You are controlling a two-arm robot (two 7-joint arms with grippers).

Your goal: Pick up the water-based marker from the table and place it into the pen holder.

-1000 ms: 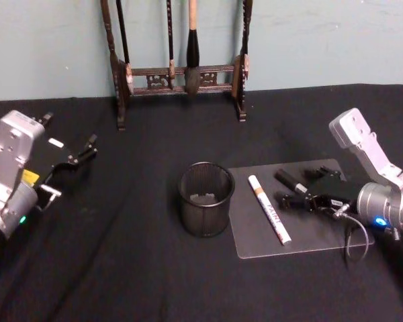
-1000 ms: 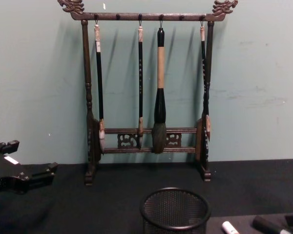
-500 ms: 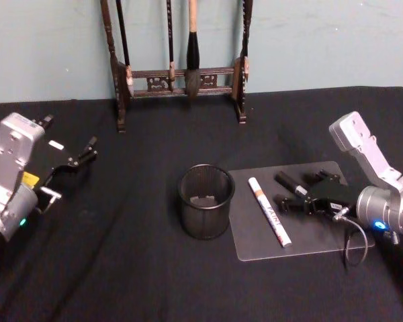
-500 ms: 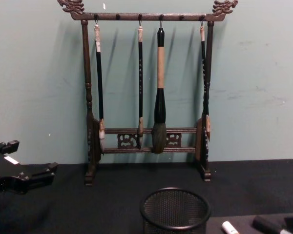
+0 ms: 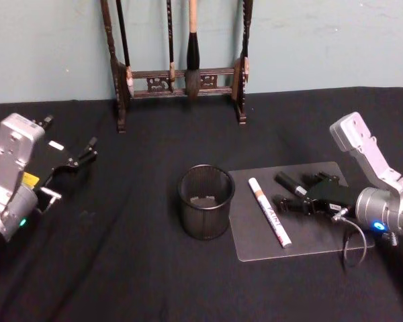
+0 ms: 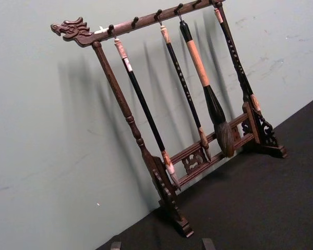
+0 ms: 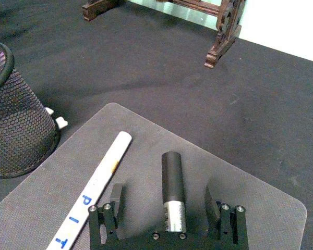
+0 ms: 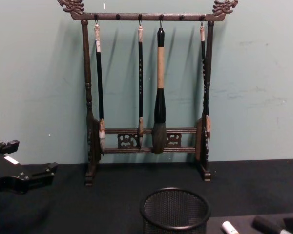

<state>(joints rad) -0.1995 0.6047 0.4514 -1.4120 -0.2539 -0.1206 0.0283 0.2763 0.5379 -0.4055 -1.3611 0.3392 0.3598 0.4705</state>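
1. The short black marker with a silver band [image 7: 172,174] lies on the clear plastic mat [image 5: 309,235], not yet lifted, near the round black wire-mesh pen holder [image 5: 205,218].
2. The right gripper [image 7: 164,197] has its jaws open on both sides of the marker.
3. The left gripper [image 5: 80,157] is parked at the left, jaws open; the grasp, the lift and the placing all remain.

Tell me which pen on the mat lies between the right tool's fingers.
The short black pen with the silver end, straddled by the open right tool; the long white marker lies outside it, nearer the pen holder.
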